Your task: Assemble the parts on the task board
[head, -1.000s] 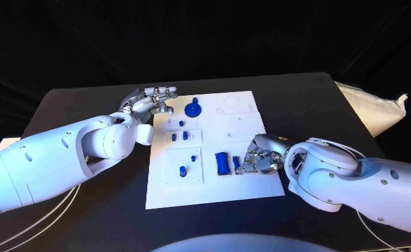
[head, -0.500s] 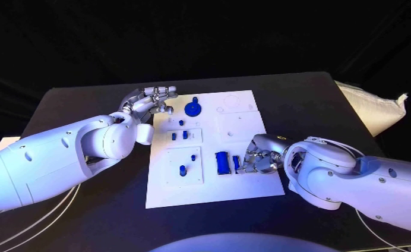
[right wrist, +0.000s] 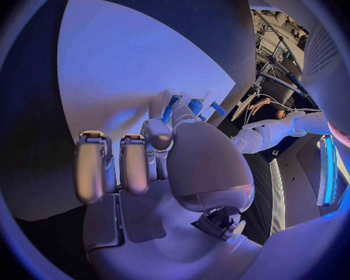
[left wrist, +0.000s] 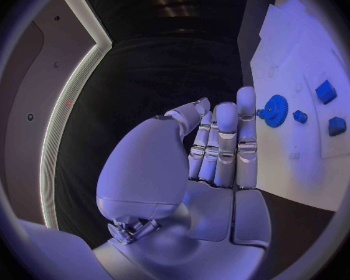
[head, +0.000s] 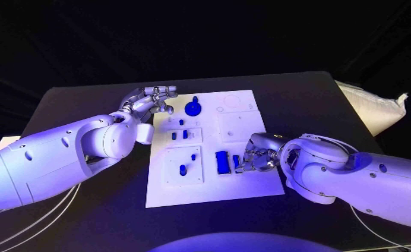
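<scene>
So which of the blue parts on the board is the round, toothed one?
The blue gear at the task board's far end, beside the left hand. The other blue parts are small blocks or pegs nearer the robot.

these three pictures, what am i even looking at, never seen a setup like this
A robot with two white arms and silver fingered hands works at a black table. The head view looks down from its head; each round picture comes from a camera at one wrist. On the table lies a white task board carrying small blue parts, among them a round blue gear and an upright blue block. The left hand is beside the board's far corner, fingers straight, holding nothing. The right hand is at a small blue piece by the block; whether it grips it is unclear.
</scene>
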`<action>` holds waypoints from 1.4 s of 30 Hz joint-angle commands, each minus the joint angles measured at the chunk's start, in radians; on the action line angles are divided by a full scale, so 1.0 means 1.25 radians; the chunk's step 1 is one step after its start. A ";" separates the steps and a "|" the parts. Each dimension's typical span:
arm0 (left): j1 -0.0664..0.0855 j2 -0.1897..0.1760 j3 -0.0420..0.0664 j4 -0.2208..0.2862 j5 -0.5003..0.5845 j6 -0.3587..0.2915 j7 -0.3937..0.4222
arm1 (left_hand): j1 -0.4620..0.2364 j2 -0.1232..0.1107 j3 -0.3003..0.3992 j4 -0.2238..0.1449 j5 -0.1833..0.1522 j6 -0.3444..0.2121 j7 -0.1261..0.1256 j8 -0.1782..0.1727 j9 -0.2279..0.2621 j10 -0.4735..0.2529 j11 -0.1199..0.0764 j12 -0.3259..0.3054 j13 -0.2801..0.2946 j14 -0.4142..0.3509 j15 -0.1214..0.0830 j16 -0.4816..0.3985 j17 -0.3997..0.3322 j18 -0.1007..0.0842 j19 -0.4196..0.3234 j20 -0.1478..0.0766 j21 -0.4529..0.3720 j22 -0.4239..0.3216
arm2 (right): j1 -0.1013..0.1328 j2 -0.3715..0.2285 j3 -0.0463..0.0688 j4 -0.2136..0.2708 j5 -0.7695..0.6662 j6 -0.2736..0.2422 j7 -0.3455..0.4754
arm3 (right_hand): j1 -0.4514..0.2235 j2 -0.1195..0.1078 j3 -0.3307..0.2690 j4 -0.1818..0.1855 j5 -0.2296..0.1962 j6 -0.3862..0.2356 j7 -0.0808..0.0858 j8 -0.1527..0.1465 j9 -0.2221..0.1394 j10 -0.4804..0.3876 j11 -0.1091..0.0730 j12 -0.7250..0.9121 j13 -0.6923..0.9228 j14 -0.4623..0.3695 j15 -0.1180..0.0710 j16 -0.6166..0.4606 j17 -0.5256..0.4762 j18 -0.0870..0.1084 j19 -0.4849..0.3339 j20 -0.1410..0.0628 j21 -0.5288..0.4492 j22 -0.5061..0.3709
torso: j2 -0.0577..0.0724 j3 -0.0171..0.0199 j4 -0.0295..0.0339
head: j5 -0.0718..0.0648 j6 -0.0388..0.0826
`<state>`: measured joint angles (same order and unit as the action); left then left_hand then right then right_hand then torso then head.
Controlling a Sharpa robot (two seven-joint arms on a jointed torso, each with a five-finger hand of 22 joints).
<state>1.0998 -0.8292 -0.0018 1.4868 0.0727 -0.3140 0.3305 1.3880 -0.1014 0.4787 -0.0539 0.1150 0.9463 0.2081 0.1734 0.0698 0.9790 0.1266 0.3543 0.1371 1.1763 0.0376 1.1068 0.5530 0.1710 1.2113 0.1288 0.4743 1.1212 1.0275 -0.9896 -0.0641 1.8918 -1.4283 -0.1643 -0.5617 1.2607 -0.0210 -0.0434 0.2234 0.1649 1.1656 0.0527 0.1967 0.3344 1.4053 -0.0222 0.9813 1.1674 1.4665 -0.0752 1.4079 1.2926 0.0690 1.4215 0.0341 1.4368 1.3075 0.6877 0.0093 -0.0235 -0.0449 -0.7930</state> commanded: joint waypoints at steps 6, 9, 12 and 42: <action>0.000 0.001 0.000 0.001 -0.004 0.013 0.005 | -0.001 0.003 0.000 -0.006 -0.001 -0.005 -0.001 0.004 -0.001 -0.006 0.002 0.003 0.000 -0.003 0.000 0.004 -0.001 0.008 -0.003 0.002 -0.002 0.001 | -0.004 -0.010 -0.003 0.005 -0.001 -0.033 0.020 | 0.007 -0.008 -0.024 0.000 -0.004 -0.010 0.007 -0.008 -0.003 -0.009 0.006 -0.029 -0.016 0.040 -0.003 -0.018 -0.020 -0.007 -0.012 0.001 -0.013 0.024 | -0.001 0.0011 -0.0003 | -0.001 0.002; 0.000 0.001 0.000 0.000 -0.004 0.015 0.006 | -0.001 0.003 0.000 -0.006 -0.001 -0.005 -0.001 0.004 -0.001 -0.006 0.002 0.003 0.000 -0.003 0.000 0.004 -0.001 0.008 -0.003 0.002 -0.002 0.001 | 0.000 -0.021 -0.002 0.005 0.037 -0.077 0.048 | 0.003 -0.013 -0.039 0.003 -0.004 -0.016 0.010 -0.012 -0.004 -0.018 0.009 -0.052 -0.030 0.036 0.000 -0.031 -0.039 -0.004 -0.022 0.003 -0.023 0.010 | -0.002 0.0003 0.0008 | -0.001 0.007; 0.000 0.003 0.000 -0.002 -0.004 0.018 0.007 | -0.002 0.003 0.000 -0.006 -0.001 -0.006 -0.001 0.005 -0.001 -0.008 0.003 0.005 0.000 -0.005 0.000 0.003 -0.004 0.008 -0.004 0.002 -0.002 0.001 | 0.011 -0.030 -0.001 -0.003 0.128 -0.118 0.107 | 0.005 -0.014 -0.053 0.005 -0.006 -0.028 0.014 -0.017 -0.004 -0.036 0.013 -0.094 -0.056 0.029 0.003 -0.053 -0.068 0.002 -0.041 0.005 -0.042 -0.017 | -0.003 -0.0002 0.0020 | -0.001 0.011; -0.005 0.049 -0.001 -0.076 0.000 -0.029 0.059 | -0.039 -0.001 0.000 0.027 -0.002 0.005 -0.007 0.007 -0.004 -0.009 0.030 -0.091 -0.061 -0.191 0.070 -0.581 -0.312 -0.006 -0.314 0.076 -0.321 -0.252 | 0.097 0.203 0.003 -0.495 1.008 -0.117 0.744 | 0.173 0.102 -0.063 -0.104 -0.017 -0.178 0.123 -0.105 -0.112 -0.273 0.141 -0.702 -0.729 -0.304 0.147 -0.994 -0.833 0.094 -0.426 0.147 -0.853 -0.765 | -0.113 -0.0192 -0.0001 | -0.006 0.101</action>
<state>1.0921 -0.7731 -0.0042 1.3951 0.0732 -0.3248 0.3662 1.3439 -0.1006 0.4772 -0.0245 0.1150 0.9609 0.1983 0.1830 0.0660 0.9662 0.1577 0.2442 0.0620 0.9348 0.1222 0.3887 0.1667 0.1710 0.8243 0.2248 0.0797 0.8122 1.1506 -0.7444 -0.0616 1.2895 -0.2910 -0.3540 0.2666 1.4732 0.1063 -0.1216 0.0958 0.1470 0.9514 0.2086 0.0680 0.1983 1.0625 0.1500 0.1075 0.2673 1.0842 0.1042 0.1734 0.2575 0.1774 0.8892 0.2133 0.3824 0.3603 0.5615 -0.0134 -0.0228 -0.0553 -0.6803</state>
